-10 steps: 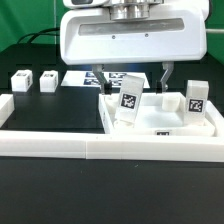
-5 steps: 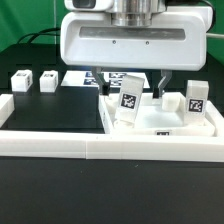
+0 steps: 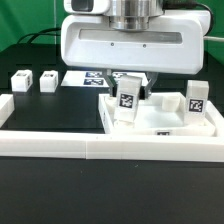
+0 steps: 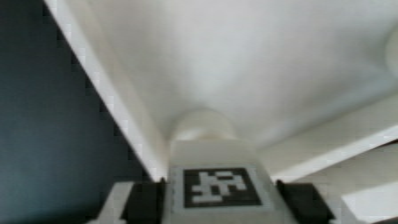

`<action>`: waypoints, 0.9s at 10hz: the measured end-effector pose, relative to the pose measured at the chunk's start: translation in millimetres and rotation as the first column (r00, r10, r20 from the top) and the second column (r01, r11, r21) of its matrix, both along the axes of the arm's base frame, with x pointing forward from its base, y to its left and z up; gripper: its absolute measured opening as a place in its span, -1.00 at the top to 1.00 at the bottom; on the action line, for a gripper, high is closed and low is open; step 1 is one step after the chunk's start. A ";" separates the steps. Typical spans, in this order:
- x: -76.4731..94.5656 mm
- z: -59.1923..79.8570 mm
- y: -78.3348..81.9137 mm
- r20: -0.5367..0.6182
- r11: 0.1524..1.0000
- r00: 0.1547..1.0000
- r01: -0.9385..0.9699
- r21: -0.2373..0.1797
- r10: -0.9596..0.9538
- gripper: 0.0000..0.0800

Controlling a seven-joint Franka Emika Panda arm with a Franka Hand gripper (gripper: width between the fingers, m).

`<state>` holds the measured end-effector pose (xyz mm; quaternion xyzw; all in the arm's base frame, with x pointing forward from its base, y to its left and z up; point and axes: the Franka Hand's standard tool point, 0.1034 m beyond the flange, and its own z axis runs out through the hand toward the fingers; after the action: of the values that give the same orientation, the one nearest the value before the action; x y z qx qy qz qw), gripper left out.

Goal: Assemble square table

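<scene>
White plastic sat in the grip of the end effector point(image 3: 128, 90). Its two dark fingers point(image 4: 125, 203) were drawn in narrow, pressed against both sides of a tagged leg block point(image 3: 127, 99). The block stood upright with its black-and-white tag facing the exterior camera. In the wrist view the same block point(image 4: 221, 186) was squeezed between the fingers, with pale recessed panels beyond it.

The held block was over the square slab point(image 3: 140, 137), towards the slab's end at the exterior view's left. Whether it rested on the slab or hung just clear could not be told. A second leg block point(image 3: 196, 97) stood on the slab towards the exterior view's right.

The slab lay on a matte black counter point(image 3: 60, 112), just behind the long white border wall point(image 3: 60, 147). Well apart from the slab, to the exterior view's left, a third leg block point(image 3: 20, 80) and a fourth leg block point(image 3: 47, 79) stood near each other on the counter. The marker board point(image 3: 84, 77) lay behind the slab, partly hidden by the end effector's white housing. Beyond the counter the backdrop was bright green.
</scene>
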<state>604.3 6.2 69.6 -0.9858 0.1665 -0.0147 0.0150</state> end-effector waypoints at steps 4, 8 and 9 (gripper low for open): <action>0.0 -0.1 1.6 -0.010 0.953 0.953 0.304 0.014 -0.304 0.27; 15.5 -0.5 2.5 -0.041 0.740 0.740 0.673 0.011 -0.672 0.27; 14.9 -0.9 7.8 -0.048 0.637 0.636 0.771 0.007 -0.770 0.27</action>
<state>619.2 14.0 68.7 -0.8208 0.5710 0.0027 0.0173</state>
